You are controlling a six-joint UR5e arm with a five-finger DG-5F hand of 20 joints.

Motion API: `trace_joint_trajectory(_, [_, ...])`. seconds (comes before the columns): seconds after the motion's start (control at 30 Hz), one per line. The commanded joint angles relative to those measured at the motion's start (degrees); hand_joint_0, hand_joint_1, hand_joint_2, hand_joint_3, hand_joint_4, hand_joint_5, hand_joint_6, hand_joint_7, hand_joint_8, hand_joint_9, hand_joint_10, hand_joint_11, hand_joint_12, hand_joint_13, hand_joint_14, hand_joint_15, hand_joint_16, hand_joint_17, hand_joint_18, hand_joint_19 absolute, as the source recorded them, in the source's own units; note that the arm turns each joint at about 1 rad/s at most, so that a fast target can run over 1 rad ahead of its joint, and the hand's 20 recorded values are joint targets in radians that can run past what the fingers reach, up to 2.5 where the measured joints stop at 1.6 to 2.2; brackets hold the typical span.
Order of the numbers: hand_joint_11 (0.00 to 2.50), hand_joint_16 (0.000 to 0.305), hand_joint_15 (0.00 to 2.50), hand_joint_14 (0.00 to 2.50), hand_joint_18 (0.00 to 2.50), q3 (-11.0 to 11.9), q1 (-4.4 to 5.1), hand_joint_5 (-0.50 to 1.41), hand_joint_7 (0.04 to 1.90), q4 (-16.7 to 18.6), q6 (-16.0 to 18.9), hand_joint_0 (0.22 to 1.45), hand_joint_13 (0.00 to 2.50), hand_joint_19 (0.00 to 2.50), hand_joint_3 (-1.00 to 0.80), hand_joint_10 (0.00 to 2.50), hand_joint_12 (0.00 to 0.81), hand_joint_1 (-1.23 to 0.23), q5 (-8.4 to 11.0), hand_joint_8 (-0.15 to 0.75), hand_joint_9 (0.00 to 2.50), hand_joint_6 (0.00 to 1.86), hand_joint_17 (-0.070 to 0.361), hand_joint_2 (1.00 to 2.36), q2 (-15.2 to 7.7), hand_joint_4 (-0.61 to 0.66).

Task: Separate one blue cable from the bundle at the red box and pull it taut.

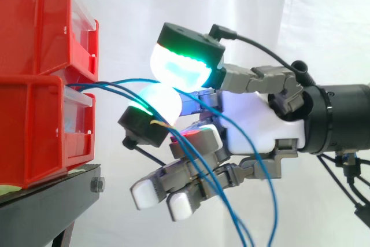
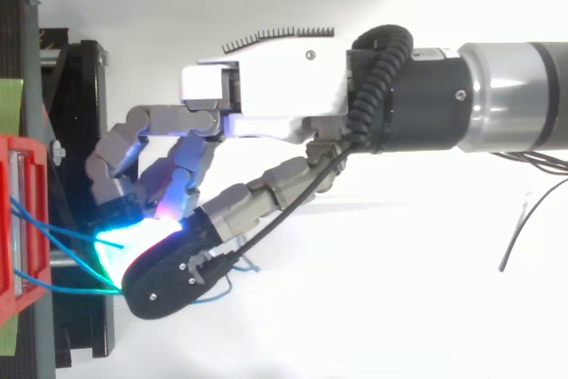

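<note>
Firmly, hand (image 1: 254,121) pinches blue cable (image 1: 117,81).

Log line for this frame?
phase: separate | hand: shut on blue cable between pads | where: beside red bins | taut: unclear

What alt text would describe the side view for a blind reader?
The robot hand pinches one thin blue cable between glowing green pads beside stacked red plastic bins. More blue cables hang below it.
</note>
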Motion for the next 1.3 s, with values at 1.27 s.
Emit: trace_joint_trajectory(1.27, [1.53,0.044,1.41,0.02,0.89,-11.9,0.59,-0.21,1.01,6.4,5.6,0.72,1.19,0.98,-0.47,0.02,0.326,-0.76,6.47,0.225,1.33,0.91,0.098,1.00,5.6,-0.12])
